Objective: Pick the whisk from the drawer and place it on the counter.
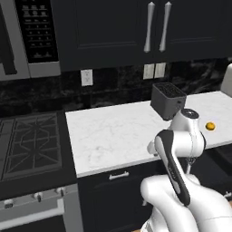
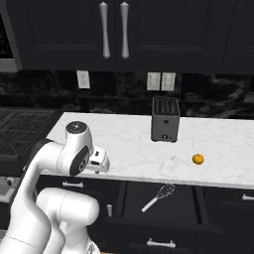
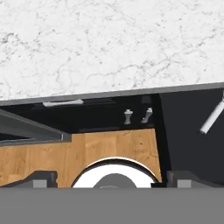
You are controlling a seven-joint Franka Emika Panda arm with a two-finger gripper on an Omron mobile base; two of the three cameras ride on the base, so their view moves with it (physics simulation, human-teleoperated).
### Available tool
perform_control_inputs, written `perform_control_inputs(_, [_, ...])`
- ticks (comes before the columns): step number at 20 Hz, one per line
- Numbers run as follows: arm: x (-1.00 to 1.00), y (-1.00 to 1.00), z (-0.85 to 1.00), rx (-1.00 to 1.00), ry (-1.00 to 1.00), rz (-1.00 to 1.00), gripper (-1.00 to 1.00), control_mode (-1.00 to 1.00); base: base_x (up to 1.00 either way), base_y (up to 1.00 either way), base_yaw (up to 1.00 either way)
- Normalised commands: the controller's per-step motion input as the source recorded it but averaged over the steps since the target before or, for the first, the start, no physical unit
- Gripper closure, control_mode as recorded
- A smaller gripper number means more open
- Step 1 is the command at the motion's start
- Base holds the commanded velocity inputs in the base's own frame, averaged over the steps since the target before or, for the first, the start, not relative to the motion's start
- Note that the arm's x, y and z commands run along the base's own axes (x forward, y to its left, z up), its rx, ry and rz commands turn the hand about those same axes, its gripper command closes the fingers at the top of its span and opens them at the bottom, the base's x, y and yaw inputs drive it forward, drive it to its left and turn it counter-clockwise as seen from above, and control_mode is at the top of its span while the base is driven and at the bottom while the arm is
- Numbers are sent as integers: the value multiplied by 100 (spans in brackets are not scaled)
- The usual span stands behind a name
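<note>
The drawer (image 2: 184, 209) stands pulled out below the counter (image 2: 124, 144), its silver bar handle low on the black front. Inside lies the silver whisk (image 2: 158, 197), wire head toward the back, handle pointing front-left. My gripper (image 2: 100, 167) hangs at the counter's front edge, left of the drawer and above its level. In the hand view the dark fingertips (image 3: 40, 177) sit far apart with nothing between them, so the gripper (image 3: 113, 177) is open. The whisk handle (image 3: 211, 118) shows at the right edge, over the dark drawer (image 3: 188, 131).
A grey toaster (image 2: 164, 119) stands at the back of the counter and a small orange ball (image 2: 198, 158) lies near its front. The black gas stove (image 1: 31, 145) is on the left. Black wall cabinets with long handles (image 1: 156, 25) hang above. Wooden floor (image 3: 113, 146) lies below.
</note>
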Motion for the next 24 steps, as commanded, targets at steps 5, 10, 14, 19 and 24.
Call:
perform_control_inputs(5, [0, 0, 0, 0, 0, 0, -100, 100, 3, 49, -36])
perform_control_inputs(10, [0, 0, 0, 0, 0, 0, -100, 100, 22, 16, -39])
perform_control_inputs(14, [0, 0, 0, 0, 0, 0, -100, 100, 38, 3, -37])
perform_control_inputs(19, [0, 0, 0, 0, 0, 0, -100, 100, 38, 18, -38])
perform_control_inputs(24, [0, 0, 0, 0, 0, 0, -100, 100, 37, 33, -40])
